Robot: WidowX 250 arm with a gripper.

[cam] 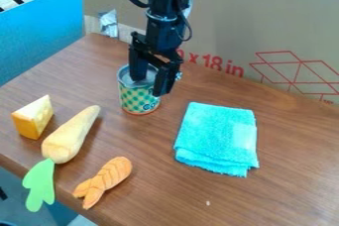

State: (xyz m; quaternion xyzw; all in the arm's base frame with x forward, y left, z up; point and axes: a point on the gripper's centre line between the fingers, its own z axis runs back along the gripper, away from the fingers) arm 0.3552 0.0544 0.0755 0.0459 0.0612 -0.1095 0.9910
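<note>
- Gripper (149,86): upper middle of frame, slightly left of centre, pointing down; fingers apart, with a visible gap. One finger over the can's top, the other by its right side. Cannot tell whether either presses on the can.
- Can (139,99): upright on the wooden table (291,185), beneath the gripper; green-and-cream checked side, grey top.
- Towel (217,138): folded, turquoise, right of the can, well apart from it.
- Cheese wedge (33,117): yellow, toward left edge of frame.
- Toy root vegetable (69,136): pale, just right of the wedge; green leaves (41,183) reach past the table's edge, lower left.
- Orange ridged toy (104,181): lower left, near the root, lying aslant.
- Behind: cardboard panel (232,31) with red print; blue panel (39,36), upper left.
</note>
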